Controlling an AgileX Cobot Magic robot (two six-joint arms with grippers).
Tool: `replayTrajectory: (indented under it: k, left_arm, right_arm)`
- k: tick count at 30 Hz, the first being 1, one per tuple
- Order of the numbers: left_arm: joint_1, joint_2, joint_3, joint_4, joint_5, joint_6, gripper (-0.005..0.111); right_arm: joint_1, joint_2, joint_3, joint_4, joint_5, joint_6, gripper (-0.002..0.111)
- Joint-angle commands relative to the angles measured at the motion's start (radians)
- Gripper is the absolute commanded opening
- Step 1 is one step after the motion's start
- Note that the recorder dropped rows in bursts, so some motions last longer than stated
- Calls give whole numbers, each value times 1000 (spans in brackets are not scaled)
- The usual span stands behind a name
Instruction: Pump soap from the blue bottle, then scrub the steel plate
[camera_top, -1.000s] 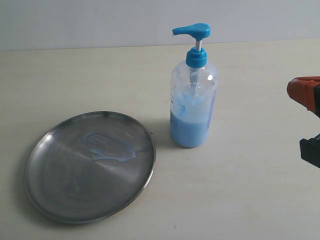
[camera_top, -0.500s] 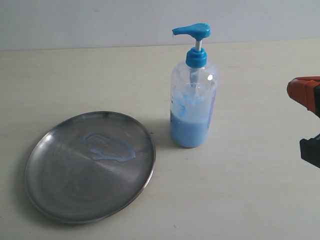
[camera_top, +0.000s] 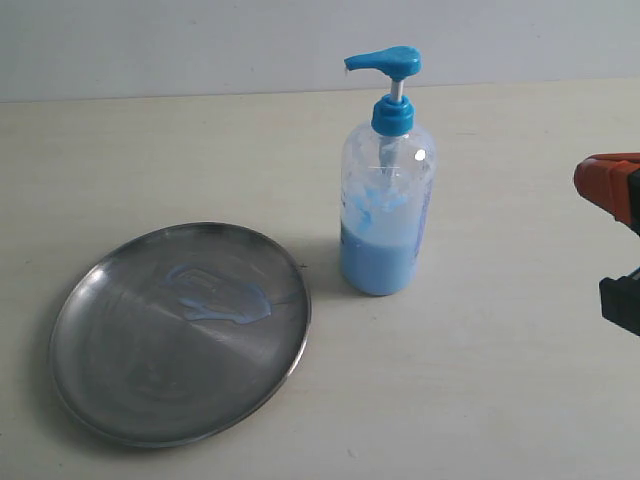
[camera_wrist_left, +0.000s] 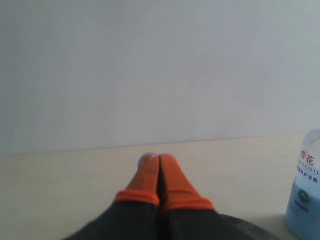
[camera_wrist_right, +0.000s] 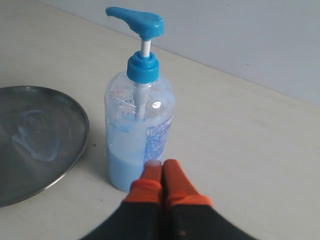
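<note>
Left wrist view shows the left gripper (camera_wrist_left: 158, 159) empty, fingers pressed together. The steel plate (camera_top: 130, 390) lies toward the table's (camera_top: 500, 380) left front, smeared with soap (camera_top: 222, 297). The blue bottle (camera_top: 386, 210) stands upright just beside it. The right gripper (camera_wrist_right: 161, 165), well apart, is likewise pressed together and empty.

The left gripper (camera_wrist_left: 159, 159) is showing two tapering orange rubbery fingertips (camera_wrist_left: 148, 176) sleeved over matte black fingers. The right gripper (camera_wrist_right: 161, 165) is wearing matching orange tips, its orange and black parts peeking in at the exterior view's right edge.
</note>
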Motion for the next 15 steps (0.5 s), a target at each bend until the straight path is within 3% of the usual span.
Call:
replayTrajectory:
  k: [1, 15]
  left_arm:
    - [9, -6, 38, 65, -11, -115, 0]
    - [9, -6, 38, 44, 117, -106, 0]
  right_arm:
    - [-4, -3, 1, -3, -11, 6, 0]
    - [-4, -3, 1, -3, -11, 6, 0]
